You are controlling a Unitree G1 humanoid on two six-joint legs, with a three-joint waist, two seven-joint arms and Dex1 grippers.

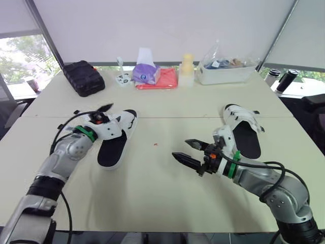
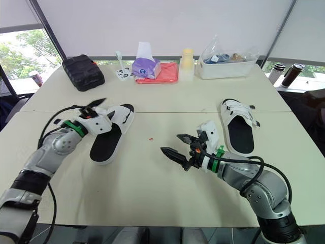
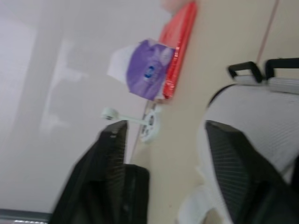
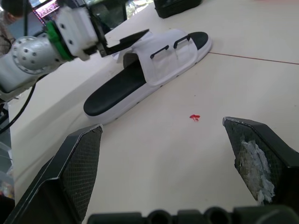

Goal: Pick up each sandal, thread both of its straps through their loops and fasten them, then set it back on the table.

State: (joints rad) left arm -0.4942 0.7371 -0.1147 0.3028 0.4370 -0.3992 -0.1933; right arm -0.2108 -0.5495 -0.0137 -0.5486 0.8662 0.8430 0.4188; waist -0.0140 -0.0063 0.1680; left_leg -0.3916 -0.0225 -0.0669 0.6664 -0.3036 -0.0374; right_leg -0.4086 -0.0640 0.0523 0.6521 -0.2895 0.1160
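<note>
White-strapped and black-soled, the left sandal (image 1: 112, 147) lies flat on the cream worktop (image 1: 152, 198) at the left, strap end to the far side. The left hand (image 1: 103, 113) sits at those straps with its fingers spread apart. One finger (image 3: 229, 163) crosses the white strap, but whether it touches the strap is hard to make out. From the head views, one of its two fingers is hidden behind the wrist housing.

The right hand (image 1: 184, 151) hangs well above bare worktop near the middle, fingers wide open and holding nothing. A small red speck (image 1: 155, 145) lies between it and the left sandal. The right sandal (image 1: 247, 137) rests at the right, its inner side partly covered by the right wrist; whether its straps are fastened cannot be told.

Along the far edge stand a black case (image 1: 84, 77), a purple tissue pack (image 1: 145, 71), a red pouch (image 1: 161, 80), a pale bottle (image 1: 187, 68) and a clear tub (image 1: 226, 72), its contents indistinct.
</note>
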